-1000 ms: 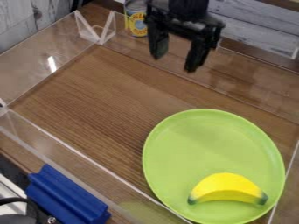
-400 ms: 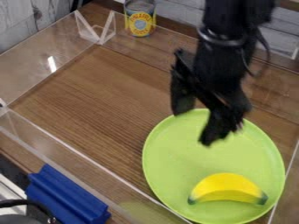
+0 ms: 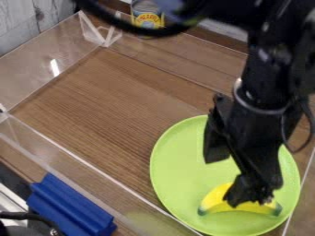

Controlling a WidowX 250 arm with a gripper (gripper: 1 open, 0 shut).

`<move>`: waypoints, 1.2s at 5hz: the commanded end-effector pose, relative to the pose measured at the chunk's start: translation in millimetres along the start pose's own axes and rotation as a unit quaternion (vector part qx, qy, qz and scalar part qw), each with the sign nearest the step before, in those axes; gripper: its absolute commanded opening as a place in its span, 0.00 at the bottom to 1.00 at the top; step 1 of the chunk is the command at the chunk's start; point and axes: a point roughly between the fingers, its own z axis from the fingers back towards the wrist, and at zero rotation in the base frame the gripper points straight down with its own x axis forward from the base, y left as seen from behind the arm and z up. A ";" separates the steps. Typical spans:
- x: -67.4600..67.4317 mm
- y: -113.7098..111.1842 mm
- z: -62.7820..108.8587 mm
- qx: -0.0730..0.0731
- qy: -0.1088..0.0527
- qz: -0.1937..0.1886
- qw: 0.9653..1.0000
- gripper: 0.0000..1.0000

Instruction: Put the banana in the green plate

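The large lime-green plate [image 3: 181, 157] lies at the near right of the wooden table. On its near part rests the small yellow banana [image 3: 222, 200], mostly hidden behind the arm; only its left end, lower edge and right tip show. My black gripper [image 3: 237, 171] hangs pointing down over the plate, just above the banana. Its two fingers [image 3: 257, 185] stand wide apart with nothing between them, so it is open.
Clear acrylic walls [image 3: 50, 64] surround the table. A yellow-labelled can [image 3: 146, 17] stands at the back. A blue block [image 3: 68, 210] sits outside the wall at the near left. The wooden surface [image 3: 110, 101] lies left of the plate.
The arm has come from the back of the table toward the camera and to the right, now standing over the plate and covering most of the banana. The wrist has rolled. The banana has not moved.
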 end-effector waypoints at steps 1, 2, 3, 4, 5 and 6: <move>6.1 -3.7 -8.1 0.010 -0.028 -0.023 0.999 1.00; 7.9 -6.3 -21.0 0.010 -0.041 -0.032 0.999 1.00; 10.1 -6.2 -32.1 0.010 -0.049 -0.035 0.998 1.00; 11.1 -6.0 -42.8 0.010 -0.057 -0.034 0.998 1.00; 12.6 -5.0 -50.9 0.008 -0.062 -0.032 0.998 1.00; 14.2 -4.1 -58.2 0.008 -0.064 -0.032 0.997 1.00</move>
